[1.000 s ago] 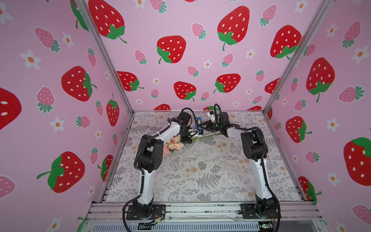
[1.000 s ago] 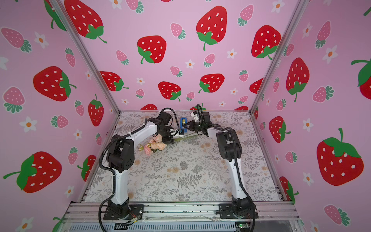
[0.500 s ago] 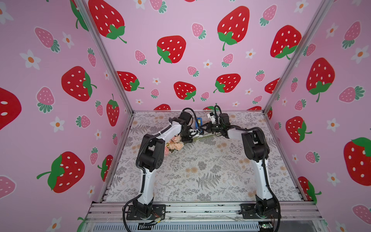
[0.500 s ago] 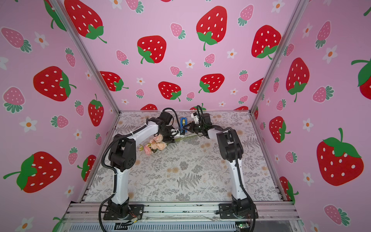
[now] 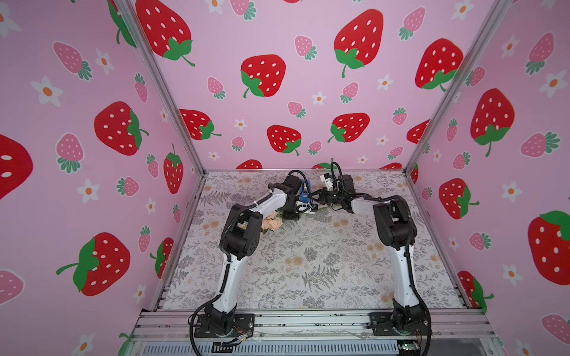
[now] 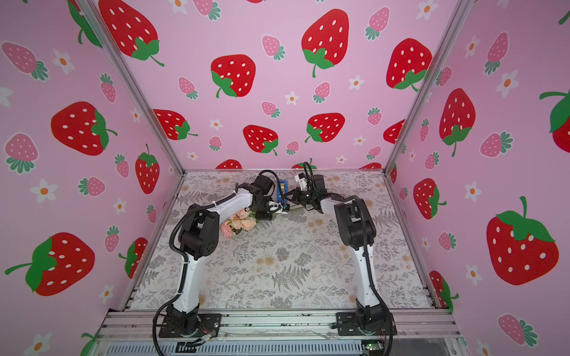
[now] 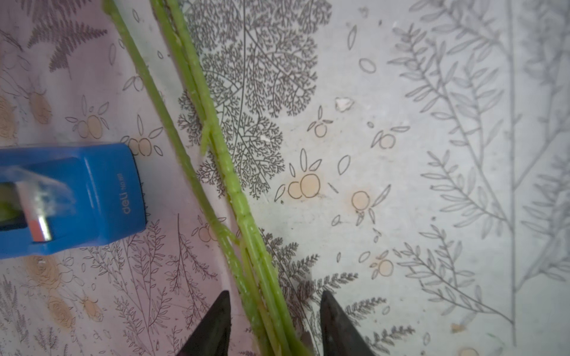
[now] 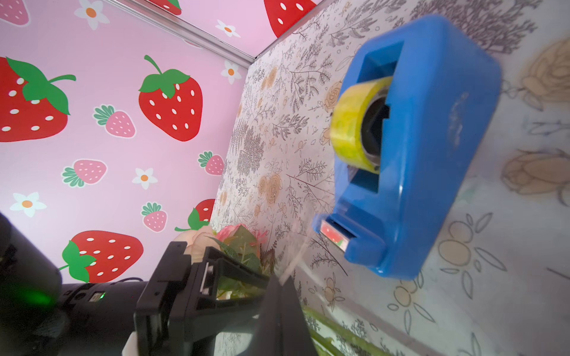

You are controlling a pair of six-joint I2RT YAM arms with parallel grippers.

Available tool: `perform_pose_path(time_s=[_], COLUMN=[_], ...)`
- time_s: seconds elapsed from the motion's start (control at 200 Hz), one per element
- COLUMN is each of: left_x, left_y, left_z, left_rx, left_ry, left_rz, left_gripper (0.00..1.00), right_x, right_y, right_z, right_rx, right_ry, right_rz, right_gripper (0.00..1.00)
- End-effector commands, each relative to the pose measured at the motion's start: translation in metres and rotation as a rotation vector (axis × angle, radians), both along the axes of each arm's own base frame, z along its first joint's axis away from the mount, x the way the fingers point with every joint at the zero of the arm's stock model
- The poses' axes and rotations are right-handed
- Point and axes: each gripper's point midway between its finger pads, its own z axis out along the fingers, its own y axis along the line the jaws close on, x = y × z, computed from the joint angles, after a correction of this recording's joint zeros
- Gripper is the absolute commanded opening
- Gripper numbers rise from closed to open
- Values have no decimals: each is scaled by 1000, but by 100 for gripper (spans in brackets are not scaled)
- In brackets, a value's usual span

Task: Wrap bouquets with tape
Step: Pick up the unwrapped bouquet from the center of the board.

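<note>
The bouquets lie on the patterned mat, pink and cream blooms (image 5: pixel 271 223) (image 6: pixel 239 223) toward the left wall and thin green stems (image 7: pixel 216 148) running toward the blue dispenser (image 5: pixel 305 192) (image 6: pixel 283 191) (image 7: pixel 77 197). My left gripper (image 7: pixel 276 297) (image 5: pixel 291 215) points down over the stems, open, a fingertip on each side with gaps to the stems. The yellowish tape (image 8: pixel 354 123) sits in the dispenser (image 8: pixel 431 154). My right gripper (image 8: pixel 282 282) (image 5: pixel 314 197) is shut on a clear strip of tape drawn from the dispenser's cutter, just above the stems (image 8: pixel 339 336).
Pink strawberry-print walls (image 5: pixel 277 92) close in the back and both sides. The dispenser stands near the back wall. The left gripper's black body (image 8: pixel 185 277) sits close beside the right fingers. An aluminium rail (image 5: pixel 308 320) carries both arm bases at the front.
The left arm has shifted slightly to the right above the stems. The right gripper has stayed shut beside the dispenser.
</note>
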Motion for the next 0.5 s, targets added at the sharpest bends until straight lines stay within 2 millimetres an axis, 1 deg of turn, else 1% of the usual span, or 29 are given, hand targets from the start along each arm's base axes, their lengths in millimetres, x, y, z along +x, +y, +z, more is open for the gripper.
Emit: perform_pose_path(time_s=[0.0,0.1,0.19,0.25,0.325,0.495], left_x=[14,17,21,23,24,30], left_y=[3,7,4,2,2,0], left_z=[1,-1,3,3,-1,-13], left_rx=[41,45,17,12,16,13], left_ry=[-49,-46,-45,-43,-33,-23], left_rz=[-24,-26,-22,-24,-17,9], left_gripper=[41,35,31,28,21,19], right_x=[-9,-10,-12,-14,-16,-21], right_y=[2,0,0,-1,-2,-4], right_z=[24,21,17,14,13,11], right_rx=[25,17,15,14,12,9], right_ry=[-38,-38,-25,-19,-19,-14], right_rz=[32,27,28,30,29,28], right_gripper=[0,0,0,0,0,0])
